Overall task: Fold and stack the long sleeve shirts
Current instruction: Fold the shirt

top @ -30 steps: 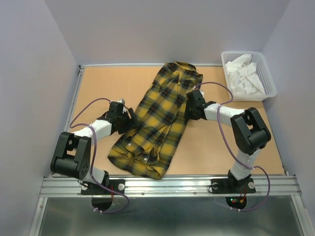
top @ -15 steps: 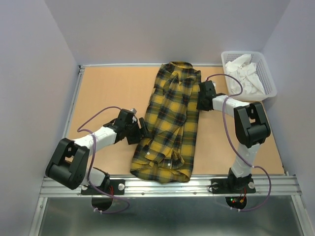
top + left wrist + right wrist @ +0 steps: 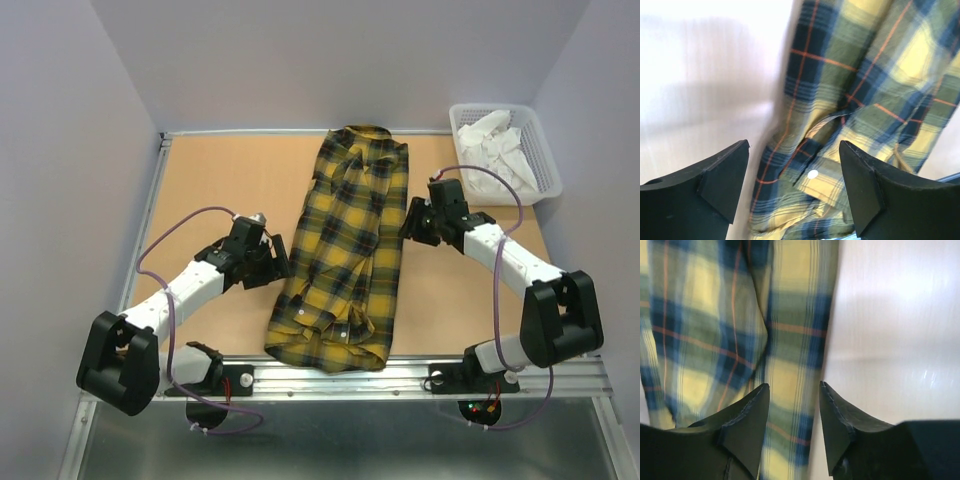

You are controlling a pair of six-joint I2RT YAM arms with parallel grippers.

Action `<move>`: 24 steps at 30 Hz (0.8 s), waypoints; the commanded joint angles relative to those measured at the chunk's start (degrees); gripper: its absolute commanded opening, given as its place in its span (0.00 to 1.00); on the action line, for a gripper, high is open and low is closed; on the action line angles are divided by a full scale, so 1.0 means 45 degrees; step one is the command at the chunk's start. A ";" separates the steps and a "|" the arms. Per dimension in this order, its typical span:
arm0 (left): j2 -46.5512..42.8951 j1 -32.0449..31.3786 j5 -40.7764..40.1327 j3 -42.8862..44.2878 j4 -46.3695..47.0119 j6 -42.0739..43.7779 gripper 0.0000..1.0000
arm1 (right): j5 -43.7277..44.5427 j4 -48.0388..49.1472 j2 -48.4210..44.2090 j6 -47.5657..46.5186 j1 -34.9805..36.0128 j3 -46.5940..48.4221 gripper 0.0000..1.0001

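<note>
One long sleeve shirt (image 3: 350,250), yellow and dark plaid, lies folded into a long strip down the middle of the table, collar at the far end. My left gripper (image 3: 281,262) hovers just off its left edge, jaws wide apart. The left wrist view shows my left gripper (image 3: 794,145) over the plaid cloth (image 3: 865,75) and a white button (image 3: 812,174), holding nothing. At the shirt's right edge sits my right gripper (image 3: 411,222). In its wrist view my right gripper (image 3: 794,385) stands open above the cloth's edge (image 3: 790,340), nothing pinched.
A white basket (image 3: 546,160) with white cloths stands at the far right corner. The brown table (image 3: 220,180) has a raised metal rail along its near edge. Purple cables loop from both arms. Grey walls close in on three sides.
The shirt has swung from a diagonal lie to straight along the table. Both grippers have drawn back from its edges, and the right jaws have widened.
</note>
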 commanded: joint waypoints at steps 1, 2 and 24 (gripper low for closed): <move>-0.0011 -0.0009 -0.0077 -0.0419 -0.0649 0.0449 0.80 | -0.1946 -0.0666 -0.1089 0.1306 0.0396 -0.1365 0.45; 0.0087 -0.0009 0.0059 -0.0633 -0.0553 0.0449 0.79 | -0.2082 -0.0646 -0.1361 0.1482 0.0765 -0.1716 0.41; 0.0558 -0.0009 -0.0309 -0.1047 -0.0687 -0.0508 0.63 | -0.1360 0.0272 0.0473 0.2032 0.1608 -0.1507 0.27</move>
